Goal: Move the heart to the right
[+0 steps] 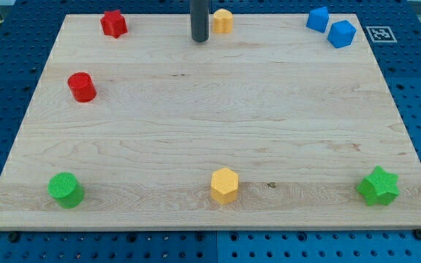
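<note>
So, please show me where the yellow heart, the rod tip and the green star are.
yellow heart [224, 20]: camera view, its top face.
my tip [199, 39]: camera view, rod's very end, left of the heart.
green star [378, 185]: camera view, its top face.

Yellow heart block [224, 20] flat on the wooden board, near the view's top edge, around mid-width.

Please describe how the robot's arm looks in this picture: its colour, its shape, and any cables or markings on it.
Only the rod shows: a straight, dark grey cylinder, smooth and plain, entering from the view's top. My tip is its flat lower end, just to the view's left of the yellow block at the top edge of the wooden board. No cables or markings are visible, and there is no claw.
</note>
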Tool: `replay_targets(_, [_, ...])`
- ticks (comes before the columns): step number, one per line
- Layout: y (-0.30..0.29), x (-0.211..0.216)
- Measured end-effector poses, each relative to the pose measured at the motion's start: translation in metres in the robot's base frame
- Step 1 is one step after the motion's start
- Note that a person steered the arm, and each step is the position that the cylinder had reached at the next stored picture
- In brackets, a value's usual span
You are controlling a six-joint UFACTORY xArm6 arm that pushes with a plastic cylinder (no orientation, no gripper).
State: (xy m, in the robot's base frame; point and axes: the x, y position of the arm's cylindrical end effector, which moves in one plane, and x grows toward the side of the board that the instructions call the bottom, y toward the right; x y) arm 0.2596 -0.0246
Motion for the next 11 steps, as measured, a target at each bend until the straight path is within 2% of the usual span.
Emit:
replay_targets(4, [0.0, -0.046])
replay_targets(10, [0.105, -0.031])
replay_targets(11, [0.105, -0.031])
